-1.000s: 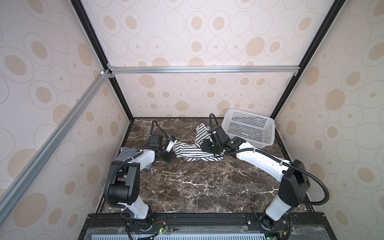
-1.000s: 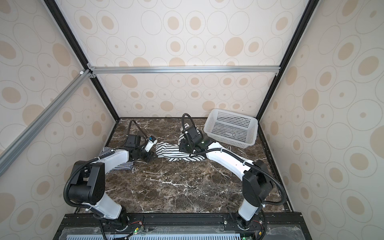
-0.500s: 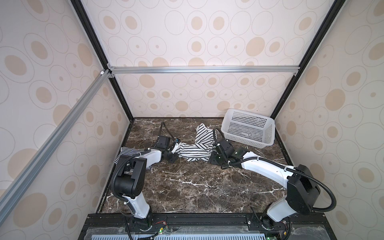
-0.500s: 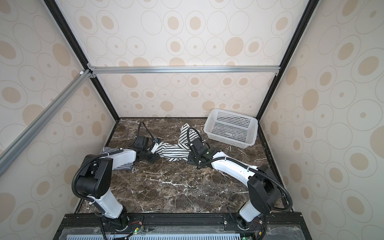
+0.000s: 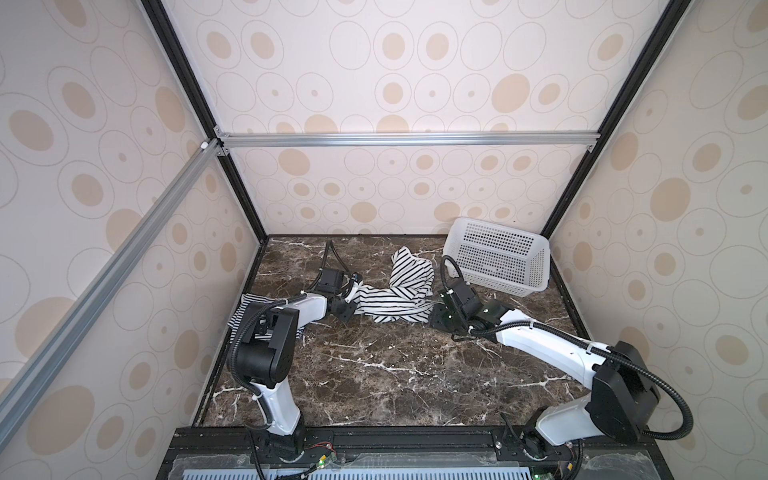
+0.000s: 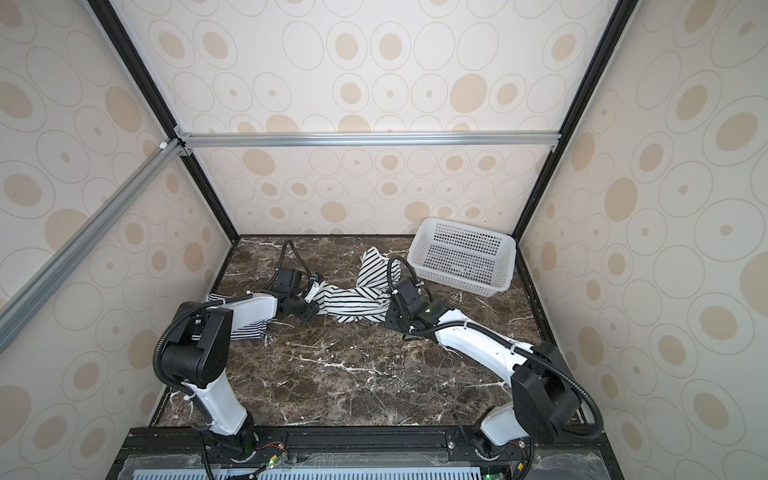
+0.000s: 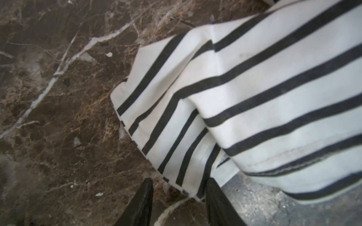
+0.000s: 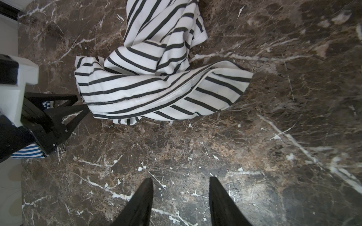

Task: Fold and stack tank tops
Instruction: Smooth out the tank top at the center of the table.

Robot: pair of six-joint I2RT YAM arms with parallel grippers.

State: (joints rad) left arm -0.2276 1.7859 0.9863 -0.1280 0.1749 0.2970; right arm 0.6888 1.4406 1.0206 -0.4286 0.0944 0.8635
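Note:
The wide-striped tank top (image 5: 395, 293) (image 6: 353, 301) lies crumpled at the back middle of the marble table. My left gripper (image 5: 348, 308) (image 7: 179, 187) sits low at its left end, open, with a corner of the cloth (image 7: 193, 185) lying between the fingertips. The right wrist view also shows this gripper (image 8: 80, 103) at the cloth's edge. My right gripper (image 5: 434, 311) (image 8: 181, 182) hovers over bare marble just off the top's right end (image 8: 156, 86), open and empty. The narrow-striped tank top (image 5: 245, 311) (image 6: 245, 330) lies by the left wall, largely hidden under my left arm.
A white perforated basket (image 5: 498, 259) (image 6: 461, 257) stands tilted in the back right corner, close behind my right wrist. Patterned walls close in the table on three sides. Bare marble (image 5: 395, 374) stretches across the front half.
My right gripper has drawn back off the wide-striped top toward the front right. The left gripper has slid right to the top's corner and its jaws have narrowed slightly.

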